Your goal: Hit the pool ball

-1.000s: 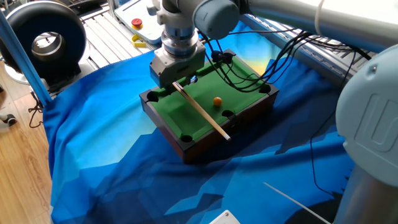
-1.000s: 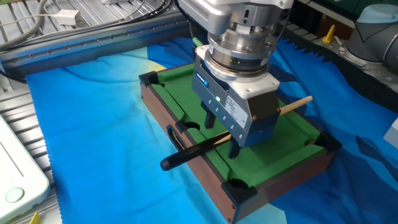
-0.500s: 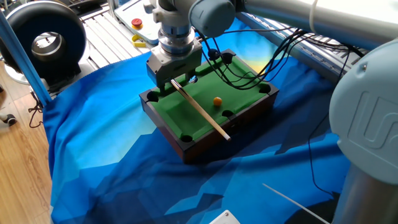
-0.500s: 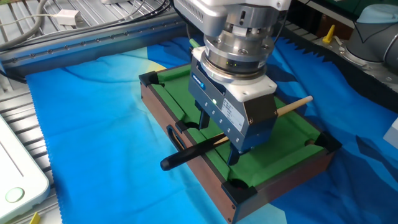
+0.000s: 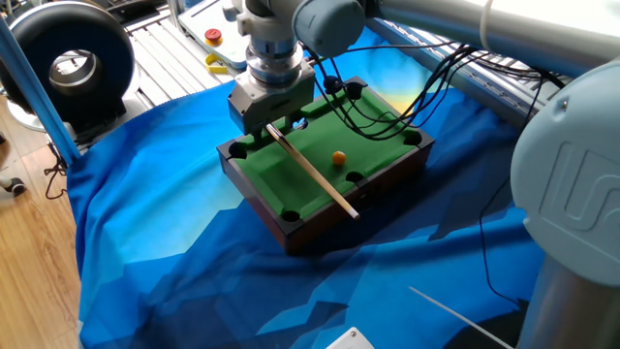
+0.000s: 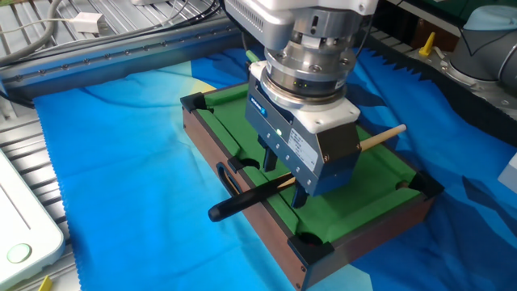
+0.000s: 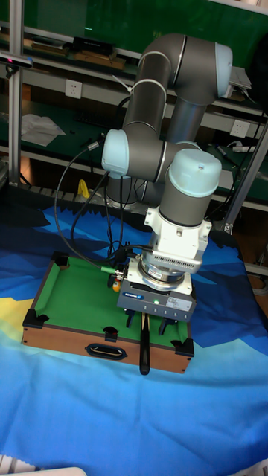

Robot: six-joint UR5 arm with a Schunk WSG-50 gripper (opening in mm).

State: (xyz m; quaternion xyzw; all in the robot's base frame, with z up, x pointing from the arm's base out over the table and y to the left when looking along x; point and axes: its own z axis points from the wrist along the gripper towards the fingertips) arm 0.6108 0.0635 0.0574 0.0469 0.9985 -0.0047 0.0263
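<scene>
The gripper (image 6: 282,174) is open around the cue stick (image 5: 312,174), which slants across the mini pool table (image 5: 379,129); its dark handle juts past the wooden side. The pool ball (image 5: 338,157) sits on the green felt just beside the cue's far half, seemingly not touching it. A blue cloth (image 6: 113,162) lies underneath.

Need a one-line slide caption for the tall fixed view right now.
UR5 gripper straddles the cue stick over the mini pool table on a blue cloth.
</scene>
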